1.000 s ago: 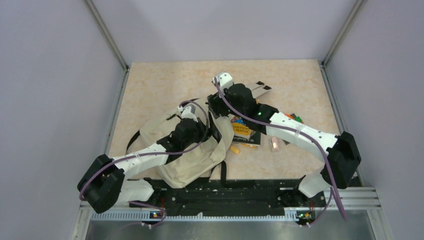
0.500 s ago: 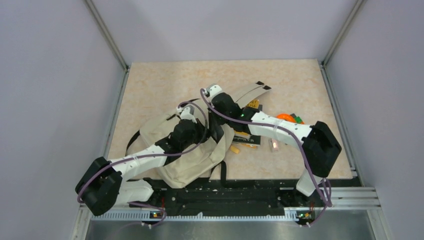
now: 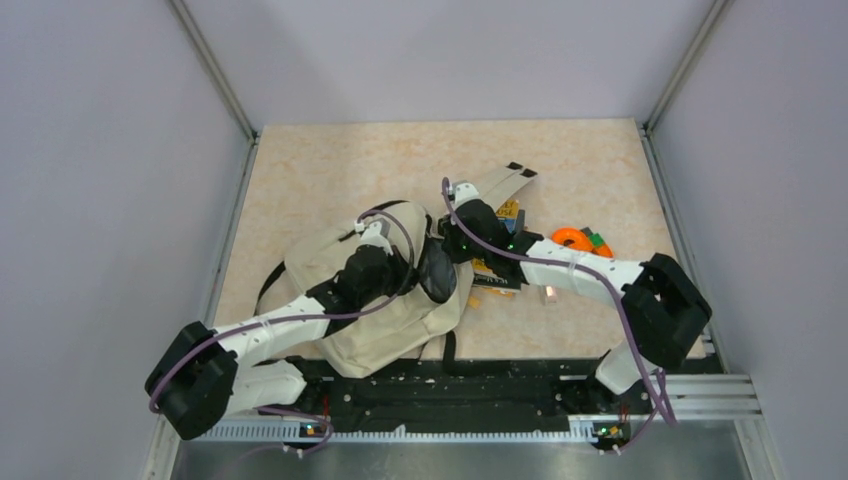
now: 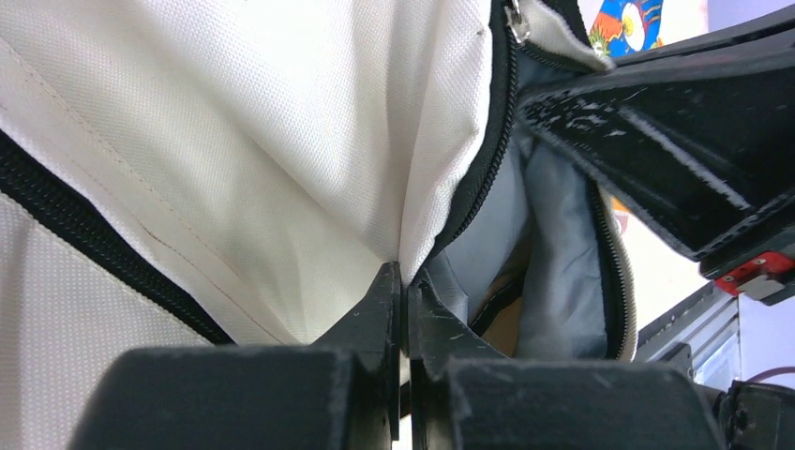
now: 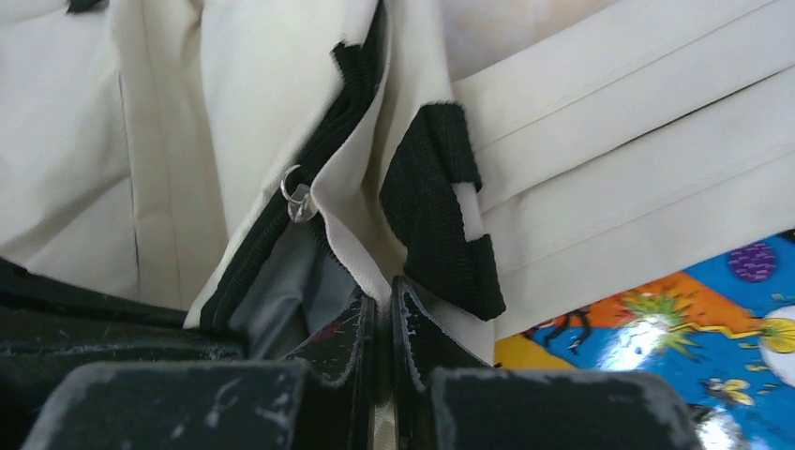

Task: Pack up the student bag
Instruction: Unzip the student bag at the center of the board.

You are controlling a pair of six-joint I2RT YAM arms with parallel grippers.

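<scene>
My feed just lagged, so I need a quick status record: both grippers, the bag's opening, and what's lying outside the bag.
left gripper: shut on the student bag, at the fabric edge by its zipper
right gripper: shut on the bag's rim, just below the zipper pull
opening: parted, grey lining showing
contents: cannot tell
outside the bag: colourful book beside the opening; orange roll further right on the table
</scene>
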